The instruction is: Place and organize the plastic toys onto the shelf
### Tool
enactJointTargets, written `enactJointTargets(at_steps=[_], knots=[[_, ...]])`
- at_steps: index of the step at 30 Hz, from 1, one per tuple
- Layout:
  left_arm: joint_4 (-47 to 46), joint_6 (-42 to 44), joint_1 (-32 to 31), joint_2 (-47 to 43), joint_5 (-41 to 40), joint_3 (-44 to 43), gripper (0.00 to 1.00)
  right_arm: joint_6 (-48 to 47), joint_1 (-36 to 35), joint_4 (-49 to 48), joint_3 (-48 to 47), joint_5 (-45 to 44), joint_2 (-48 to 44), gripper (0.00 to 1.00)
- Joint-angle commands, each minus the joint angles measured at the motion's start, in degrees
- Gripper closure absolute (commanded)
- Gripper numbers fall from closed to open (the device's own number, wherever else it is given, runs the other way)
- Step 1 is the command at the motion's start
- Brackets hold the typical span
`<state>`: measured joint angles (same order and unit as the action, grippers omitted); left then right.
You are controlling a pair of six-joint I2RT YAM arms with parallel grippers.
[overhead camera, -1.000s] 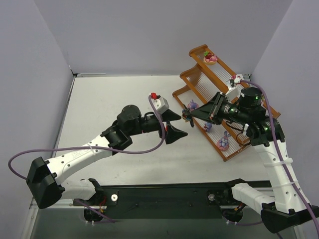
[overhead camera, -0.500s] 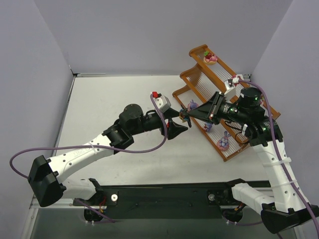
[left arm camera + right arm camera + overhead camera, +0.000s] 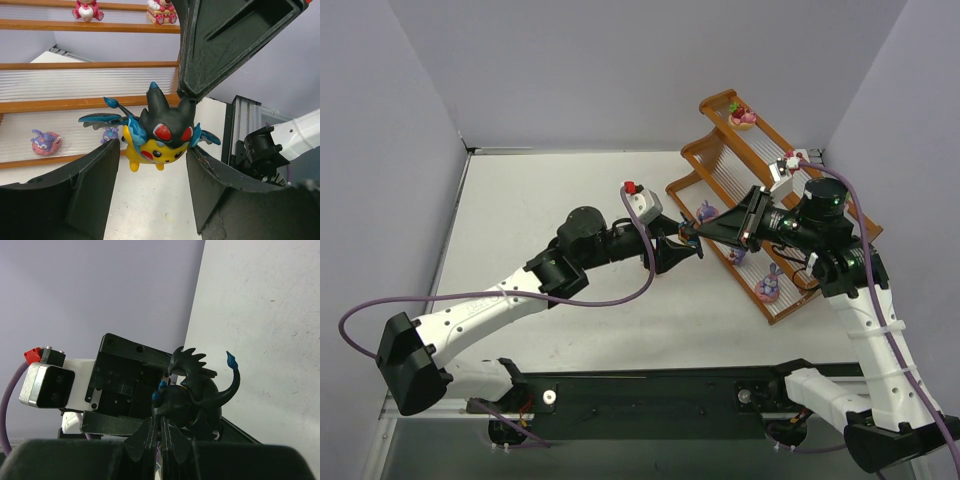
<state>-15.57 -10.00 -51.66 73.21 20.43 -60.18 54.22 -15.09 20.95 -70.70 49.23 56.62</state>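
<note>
Hanging over the table (image 3: 540, 200) just before the shelf (image 3: 50, 105), low tier, the black winged toy (image 3: 162, 130) is pinched by its head in the right gripper (image 3: 162, 435). Left gripper (image 3: 152, 150) flanks it, jaws spread, not yet gripping. Step, as judged: arm-to-arm handover. Next: left clamps the body squarely, then right lets go.
</note>
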Motion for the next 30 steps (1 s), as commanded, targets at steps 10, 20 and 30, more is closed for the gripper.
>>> enactJointTargets(at_steps=[10,20,30], knots=[[-2.88,-0.19,-0.11,-0.35,-0.47,-2.66,0.35,9.33,-0.55,-0.03,1.26,6.49,-1.43,1.0],[-4.82,-0.9,-0.2,0.27,0.05,-2.31,0.47,10.38,-1.08,-1.61,2.67,6.93,-1.51,1.0],[-5.43,-0.9,-0.11,0.18,0.23,-2.48,0.74,10.65,-1.17,-1.88,3.2,6.67,-1.25,1.0]])
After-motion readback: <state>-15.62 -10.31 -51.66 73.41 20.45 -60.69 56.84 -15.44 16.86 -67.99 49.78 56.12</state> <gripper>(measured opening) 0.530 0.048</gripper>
